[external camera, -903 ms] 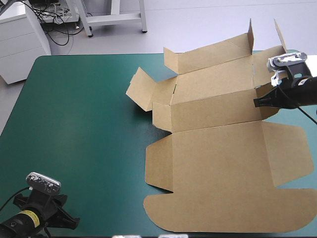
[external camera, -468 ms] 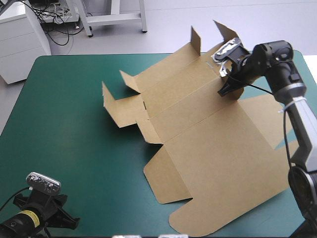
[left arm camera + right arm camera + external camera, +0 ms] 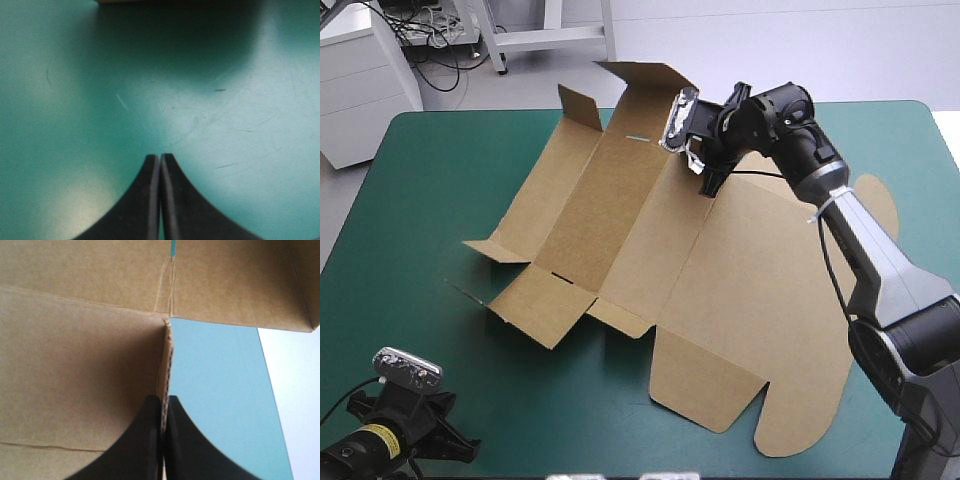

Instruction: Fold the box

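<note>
The brown box is a cut sheet lying mostly flat across the table's middle and right, turned at an angle, with small flaps raised at its far end and left side. My right gripper is at the sheet's far edge, shut on a flap of the box. In the right wrist view the board's edge runs straight between the black fingers, and more of the box fills the space ahead. My left gripper is shut on nothing, low over bare teal-green cover near the front left corner.
Open teal-green cover lies left of the sheet. A strip of brown board shows ahead of my left gripper. White cabinets and a table frame stand beyond the far edge.
My right gripper has swung leftward along the far edge, dragging and turning the sheet counter-clockwise. The box now reaches into the table's middle. The left arm has stayed still.
</note>
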{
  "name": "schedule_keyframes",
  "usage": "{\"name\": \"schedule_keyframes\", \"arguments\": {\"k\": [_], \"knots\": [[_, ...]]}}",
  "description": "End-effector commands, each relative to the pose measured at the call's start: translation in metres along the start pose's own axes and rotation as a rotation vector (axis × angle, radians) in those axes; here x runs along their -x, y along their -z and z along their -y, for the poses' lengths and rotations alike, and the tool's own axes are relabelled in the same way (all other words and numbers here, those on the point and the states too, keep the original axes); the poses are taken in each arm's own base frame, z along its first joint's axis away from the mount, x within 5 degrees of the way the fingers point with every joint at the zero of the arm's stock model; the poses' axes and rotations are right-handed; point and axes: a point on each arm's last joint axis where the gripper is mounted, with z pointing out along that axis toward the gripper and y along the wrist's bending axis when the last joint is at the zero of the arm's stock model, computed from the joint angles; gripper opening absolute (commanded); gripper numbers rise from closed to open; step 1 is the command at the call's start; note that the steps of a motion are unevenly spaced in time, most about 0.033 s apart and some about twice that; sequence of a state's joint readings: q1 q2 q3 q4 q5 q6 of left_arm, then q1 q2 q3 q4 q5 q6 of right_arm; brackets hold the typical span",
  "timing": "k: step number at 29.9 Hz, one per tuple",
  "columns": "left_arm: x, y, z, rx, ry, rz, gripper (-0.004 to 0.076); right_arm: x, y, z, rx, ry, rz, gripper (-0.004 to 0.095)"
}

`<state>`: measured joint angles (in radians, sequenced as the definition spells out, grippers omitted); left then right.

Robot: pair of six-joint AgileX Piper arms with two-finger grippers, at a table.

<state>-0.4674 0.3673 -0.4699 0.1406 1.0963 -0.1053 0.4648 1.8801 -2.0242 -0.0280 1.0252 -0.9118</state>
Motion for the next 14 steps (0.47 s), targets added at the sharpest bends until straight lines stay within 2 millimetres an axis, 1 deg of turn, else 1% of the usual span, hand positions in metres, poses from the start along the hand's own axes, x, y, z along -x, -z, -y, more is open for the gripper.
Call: {"name": "schedule_keyframes", "arguments": {"k": [1, 6, 10, 14], "knots": [[0.009, 0.004, 0.000, -0.007, 0.001, 0.056, -0.0032, 0.022, 0.028, 0.008, -0.130, 0.114, 0.135, -0.0024], [0.009, 0.004, 0.000, -0.007, 0.001, 0.056, -0.0032, 0.037, 0.021, -0.002, -0.079, 0.200, 0.243, -0.0024], [0.009, 0.004, 0.000, -0.007, 0.001, 0.056, -0.0032, 0.041, 0.008, -0.006, -0.054, 0.243, 0.268, -0.0024], [0.009, 0.004, 0.000, -0.007, 0.001, 0.056, -0.0032, 0.042, -0.008, -0.017, 0.028, 0.293, 0.269, -0.0024]]}}
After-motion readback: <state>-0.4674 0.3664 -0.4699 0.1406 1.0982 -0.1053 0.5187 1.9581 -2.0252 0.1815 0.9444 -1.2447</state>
